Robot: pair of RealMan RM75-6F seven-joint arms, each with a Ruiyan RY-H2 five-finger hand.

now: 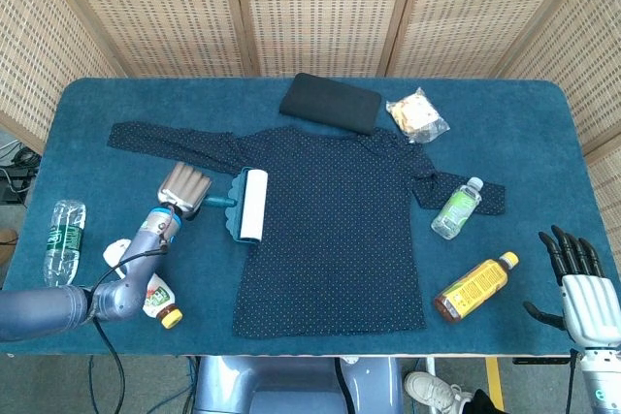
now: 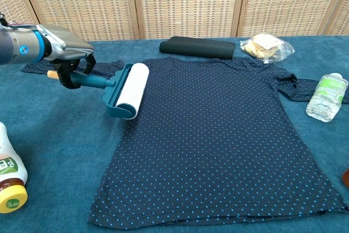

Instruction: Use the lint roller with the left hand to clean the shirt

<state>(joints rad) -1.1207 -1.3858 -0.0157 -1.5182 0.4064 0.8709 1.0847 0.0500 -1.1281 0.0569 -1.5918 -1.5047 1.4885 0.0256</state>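
A dark blue dotted shirt [image 1: 335,230] [image 2: 218,135] lies spread flat in the middle of the table. My left hand [image 1: 184,189] [image 2: 68,53] grips the teal handle of the lint roller [image 1: 248,205] [image 2: 128,91]. Its white roll sits over the shirt's left edge, below the left sleeve; I cannot tell whether it touches the cloth. My right hand [image 1: 580,283] hovers at the table's front right corner, fingers spread, holding nothing, far from the shirt.
A black folded cloth [image 1: 330,102] and a snack bag [image 1: 417,115] lie behind the shirt. A clear bottle [image 1: 456,207] rests on the right sleeve, an amber bottle [image 1: 473,288] nearer the front. On the left lie a water bottle [image 1: 61,241] and a white bottle [image 1: 153,298].
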